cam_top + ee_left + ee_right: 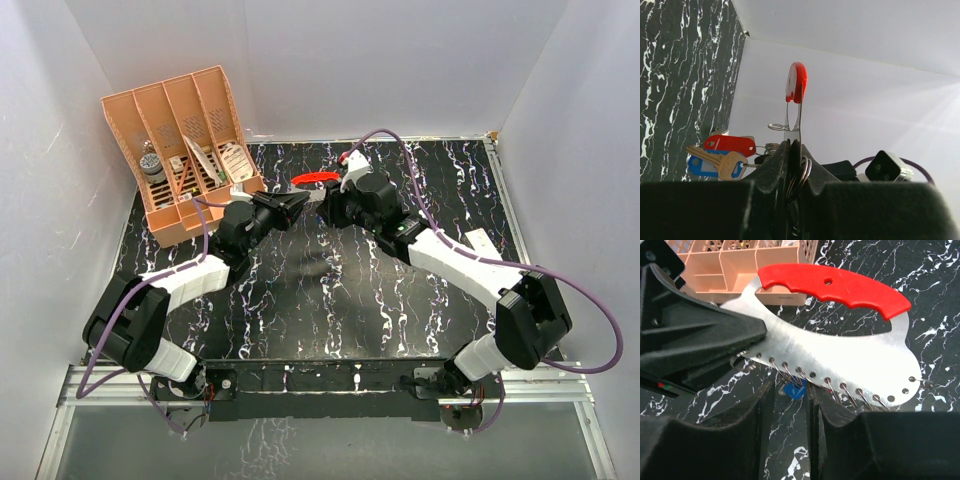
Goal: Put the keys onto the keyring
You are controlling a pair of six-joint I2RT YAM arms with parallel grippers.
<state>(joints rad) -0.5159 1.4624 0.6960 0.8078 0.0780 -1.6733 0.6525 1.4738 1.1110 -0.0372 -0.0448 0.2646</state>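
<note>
The keyring (840,352) is a flat silvery plate with a red grip (315,178) and several wire rings along its lower edge. My left gripper (791,146) is shut on one end of the plate and holds it edge-up above the table, with a split ring (802,172) beside the jaws. Under the plate, my right gripper (790,395) is open. A blue tag hangs from a ring between its fingers, close to the right one. In the left wrist view a red tag, a blue tag and a brass key dangle from rings.
An orange compartment organizer (185,150) with small items stands at the back left, close behind the left gripper (293,207). The right gripper (328,205) meets it at mid-table. White walls enclose the black marbled tabletop (330,300).
</note>
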